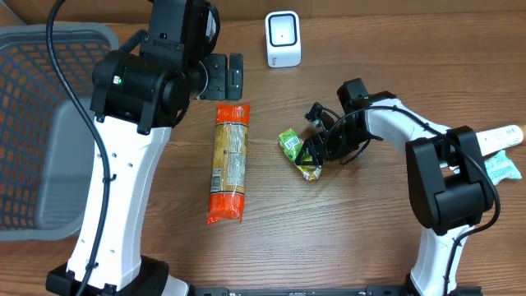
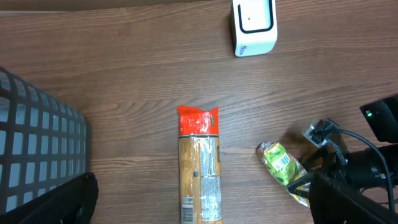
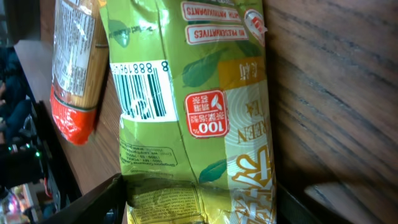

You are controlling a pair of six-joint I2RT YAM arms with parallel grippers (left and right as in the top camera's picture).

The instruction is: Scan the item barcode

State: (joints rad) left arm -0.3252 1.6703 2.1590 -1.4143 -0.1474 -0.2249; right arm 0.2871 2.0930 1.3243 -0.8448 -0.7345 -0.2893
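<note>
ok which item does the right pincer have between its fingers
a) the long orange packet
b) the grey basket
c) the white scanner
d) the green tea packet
d: in the right wrist view the green tea packet lies between the fingers of the right pincer, barcode up, and the overhead view shows that pincer at the same packet, apart from the long orange packet.

The overhead camera looks straight down on the whole counter (image 1: 345, 247). The left wrist camera hangs high, facing down, with the white scanner (image 2: 254, 26) at one o'clock. The right wrist camera sits very near the green packet (image 3: 205, 106), seen in all three.
</note>
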